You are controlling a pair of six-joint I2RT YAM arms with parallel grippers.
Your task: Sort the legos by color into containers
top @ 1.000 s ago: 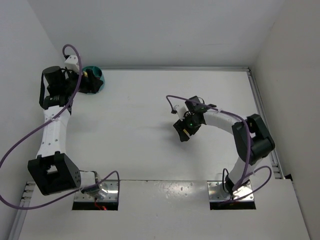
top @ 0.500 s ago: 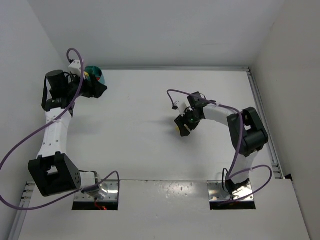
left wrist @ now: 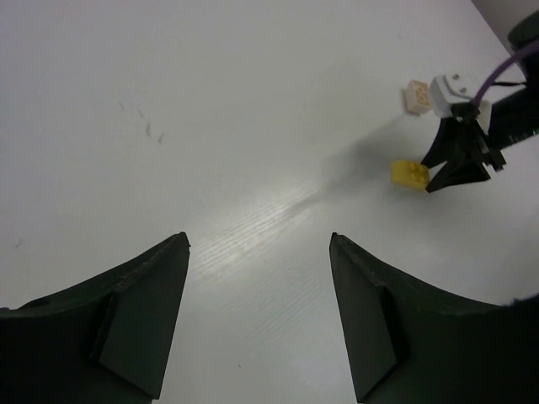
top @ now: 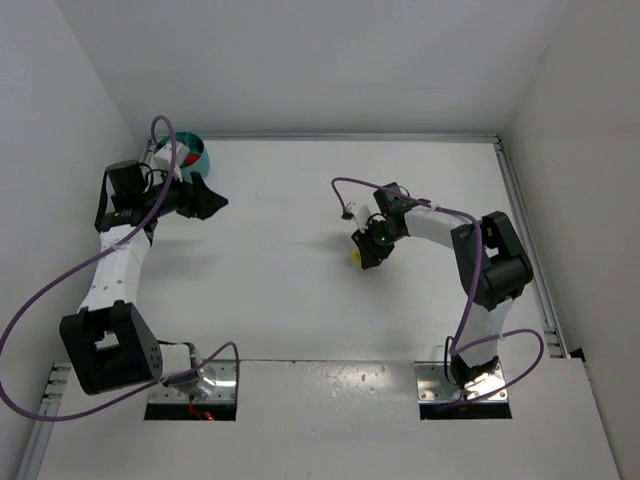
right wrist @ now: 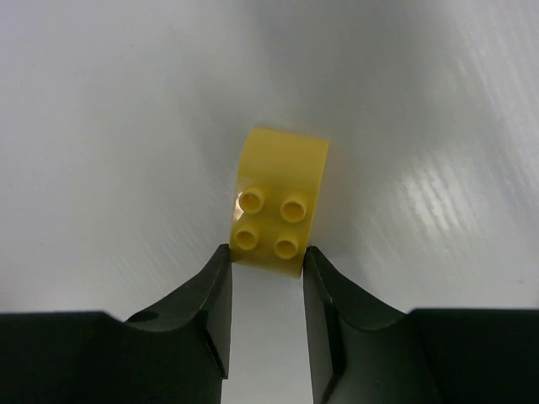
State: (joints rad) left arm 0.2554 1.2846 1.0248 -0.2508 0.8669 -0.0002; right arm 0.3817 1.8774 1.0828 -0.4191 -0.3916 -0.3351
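Note:
A yellow lego point(right wrist: 278, 202) with studs lies on the white table, also seen as a small yellow block point(left wrist: 410, 173) in the left wrist view. My right gripper point(right wrist: 265, 257) is down at the table, and both fingertips press against the brick's near end. From above, the right gripper point(top: 367, 250) covers most of the yellow lego point(top: 354, 257). The teal bowl point(top: 199, 153) sits at the far left corner, its containers partly hidden by the left arm. My left gripper point(top: 208, 200) hangs open just right of the bowl with nothing between its fingers point(left wrist: 139, 311).
A purple cable point(top: 350, 185) loops over the right arm, with a white connector point(left wrist: 449, 88) and a small pale piece point(left wrist: 416, 95) near it. Walls close in the table at the back and on both sides. A metal rail point(top: 525, 230) runs along the right edge.
My right gripper has lowered onto the yellow lego and narrowed its jaws onto it. My left gripper has swung away from the bowl, toward the right and nearer.

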